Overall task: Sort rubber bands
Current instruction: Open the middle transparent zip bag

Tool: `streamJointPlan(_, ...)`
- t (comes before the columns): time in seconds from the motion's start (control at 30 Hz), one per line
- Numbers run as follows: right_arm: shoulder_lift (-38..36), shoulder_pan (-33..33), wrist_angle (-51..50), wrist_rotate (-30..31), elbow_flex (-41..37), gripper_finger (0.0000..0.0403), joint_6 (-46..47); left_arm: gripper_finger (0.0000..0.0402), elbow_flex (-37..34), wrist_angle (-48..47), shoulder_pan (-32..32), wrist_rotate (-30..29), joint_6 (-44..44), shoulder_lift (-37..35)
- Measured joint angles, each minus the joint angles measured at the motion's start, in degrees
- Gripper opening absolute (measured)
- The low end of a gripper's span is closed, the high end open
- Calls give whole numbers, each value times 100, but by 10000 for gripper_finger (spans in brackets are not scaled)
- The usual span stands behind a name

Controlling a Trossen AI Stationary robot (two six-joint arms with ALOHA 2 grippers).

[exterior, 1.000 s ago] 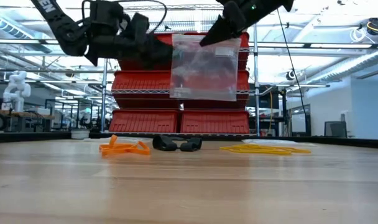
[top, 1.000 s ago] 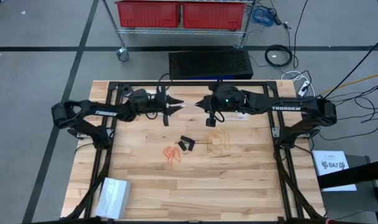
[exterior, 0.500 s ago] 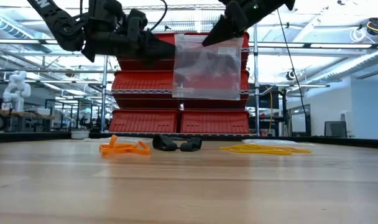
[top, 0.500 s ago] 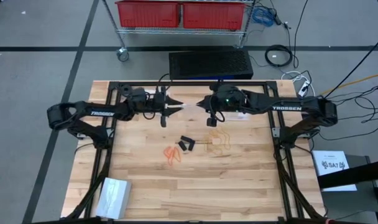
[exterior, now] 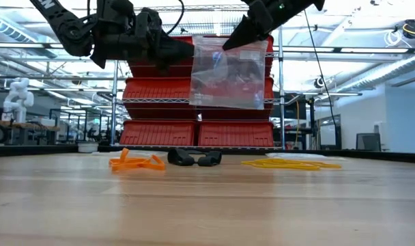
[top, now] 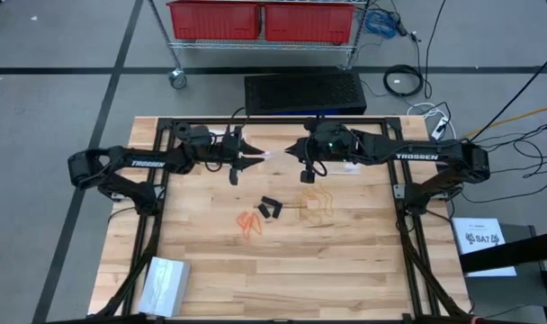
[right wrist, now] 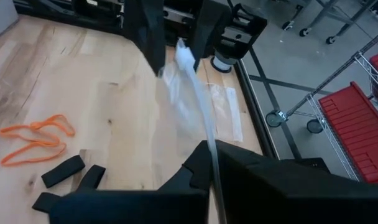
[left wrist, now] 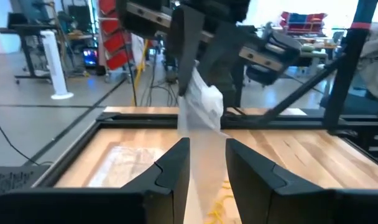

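The wooden surface is spanned by both arms, and a clear plastic bag is held up in the air between them, above the rubber bands: the right pincer is clamped tight on the bag's upper corner, while the left pincer is set with its two fingers a little apart on either side of the bag's other edge, though a firm grip there cannot be told. Below the bag, three small clusters are laid in a row on the surface: the pale yellow rubber bands under the right arm's side of the bag, the black rubber bands beside them, and the orange rubber bands on the black ones' far side.
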Motion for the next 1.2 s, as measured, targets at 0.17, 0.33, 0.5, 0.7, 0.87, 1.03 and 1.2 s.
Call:
streamJointPlan(0.17, 0, -2, 7, 2, 0, 0, -20, 110, 0, 104, 21, 7, 0, 0)
streamJointPlan(0.33, 0, -2, 7, 2, 0, 0, -44, 110, 0, 108, 17, 321, -145, 0)
streamJointPlan(0.5, 0, -2, 7, 2, 0, 0, -46, 110, 0, 112, 28, 246, -146, 0)
streamJointPlan(0.7, 0, -2, 20, -13, 0, 0, -40, 110, 0, 131, 34, -500, -144, 0)
streamJointPlan(0.87, 0, -2, 24, -28, 0, 0, -34, 105, 39, 174, -5, -450, -138, 0)
streamJointPlan(1.03, 0, -2, 24, -50, 0, 0, 24, 83, 194, 169, -77, -278, -13, 0)
streamJointPlan(1.2, 0, -2, 24, -50, 0, 0, 24, 50, 223, 93, -90, -260, 58, 0)
